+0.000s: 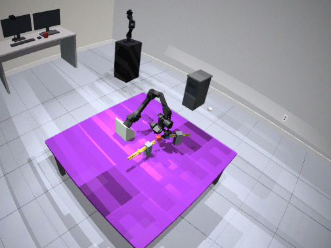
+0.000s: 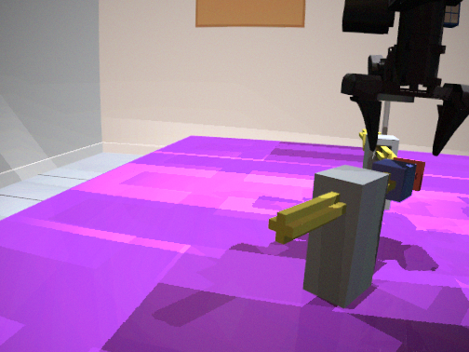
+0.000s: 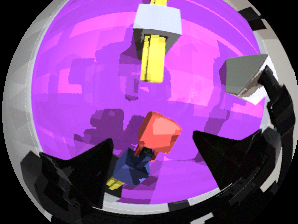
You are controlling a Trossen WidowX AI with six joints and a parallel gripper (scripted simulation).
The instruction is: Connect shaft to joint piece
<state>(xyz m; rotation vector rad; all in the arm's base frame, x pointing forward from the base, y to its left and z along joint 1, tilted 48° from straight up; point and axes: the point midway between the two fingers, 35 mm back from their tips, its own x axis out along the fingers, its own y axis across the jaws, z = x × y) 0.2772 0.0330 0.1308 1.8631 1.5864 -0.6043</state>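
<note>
My gripper [image 2: 405,152] [image 3: 152,136] is open and empty, its fingertips above and to either side of the joint piece. The red joint piece [image 1: 158,138] [image 2: 417,175] [image 3: 160,131] is hinged to a blue part [image 2: 393,179] [image 3: 131,167] on the first yellow shaft [image 1: 186,134] [image 2: 307,216] [image 3: 114,184], held in a grey block [image 1: 178,138] [image 2: 344,233]. The second yellow shaft [image 1: 134,155] [image 2: 385,152] [image 3: 153,60] passes through the other grey block [image 1: 148,149] [image 3: 157,20]. Its near end is apart from the red piece in the wrist view. The inside of the opening is hidden.
A pale upright panel [image 1: 122,129] [image 3: 245,75] stands beside the arm's base on the purple table [image 1: 154,197] [image 2: 186,298]. Both grey blocks stand up from the table near the gripper, and the shafts stick out from them at an angle to each other.
</note>
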